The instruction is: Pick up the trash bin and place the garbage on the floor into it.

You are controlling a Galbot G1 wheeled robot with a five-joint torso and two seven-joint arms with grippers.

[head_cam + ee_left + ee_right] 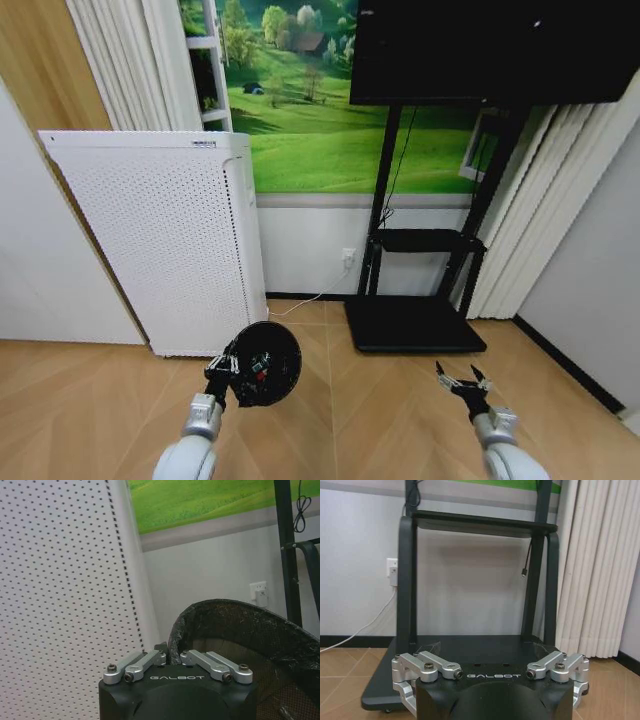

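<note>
The trash bin [266,362], black and round with a mesh wall, hangs above the wooden floor with its mouth tipped toward me. My left gripper [226,370] is shut on its rim. In the left wrist view the fingers pinch the rim of the bin [240,630] at the left gripper [170,656]. Small red and white bits of garbage [260,368] show inside the bin. My right gripper [462,382] hovers open over the floor at the lower right, holding nothing. The right wrist view shows the right gripper [492,677] with its fingers spread wide.
A tall white perforated appliance [160,240] stands just behind the bin. A black TV stand with a flat base [415,325] is ahead of the right gripper, under a dark screen [490,50]. A wall socket [348,257] with a cable sits between them. Curtains [540,220] hang on the right.
</note>
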